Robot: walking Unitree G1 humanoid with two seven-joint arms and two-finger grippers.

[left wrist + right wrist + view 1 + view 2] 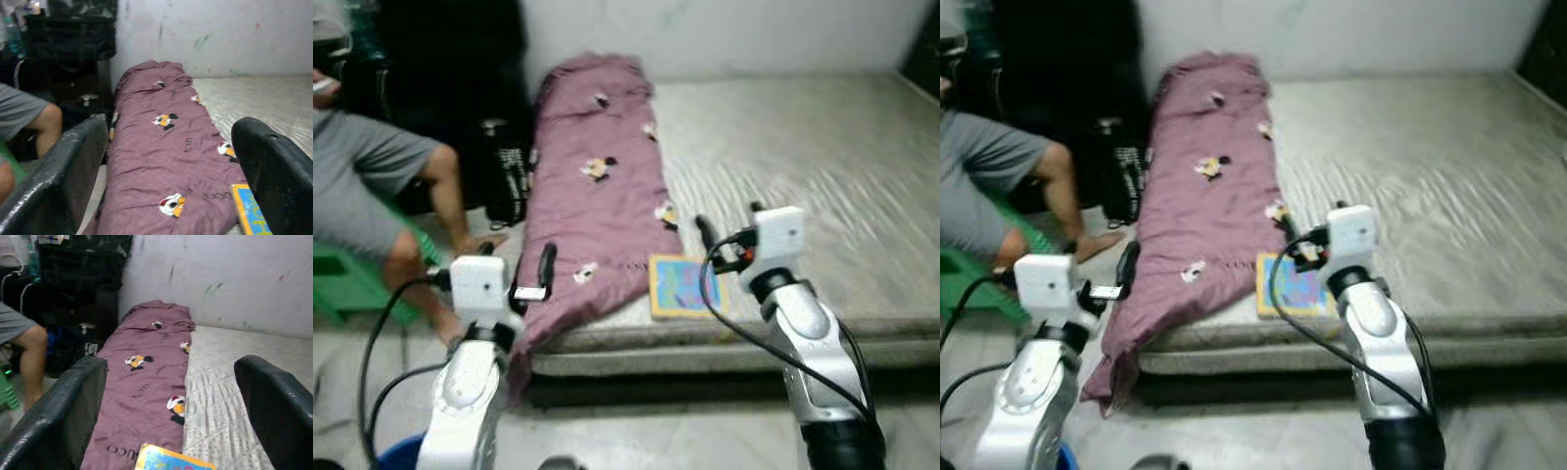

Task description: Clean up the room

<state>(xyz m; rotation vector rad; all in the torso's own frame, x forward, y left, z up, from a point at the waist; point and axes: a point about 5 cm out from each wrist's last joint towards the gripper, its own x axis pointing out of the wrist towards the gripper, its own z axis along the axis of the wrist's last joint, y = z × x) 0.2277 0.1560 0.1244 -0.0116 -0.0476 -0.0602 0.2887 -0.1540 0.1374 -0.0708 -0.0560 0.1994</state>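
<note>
Purple blanket (597, 186): long, penguin print, ahead of left gripper (514, 266). Blue-yellow book (682, 285): flat, just left of right gripper (729, 223).

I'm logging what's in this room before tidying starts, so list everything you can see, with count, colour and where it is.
Blanket: one, mauve with small cartoon prints, laid along the mattress's left side, its near end hanging over the edge.
Book: one, yellow-edged with a blue cover, flat near the mattress's front edge beside the blanket.
Mattress: one, pale grey, raised off the floor against the wall.
Bags: dark, stacked left of the mattress; count unclear.
Stool: one, green, far left.
Person: one, grey clothes, seated on the stool.
Left gripper: open, near the blanket's hanging end.
Right gripper: open, above the book.
</note>
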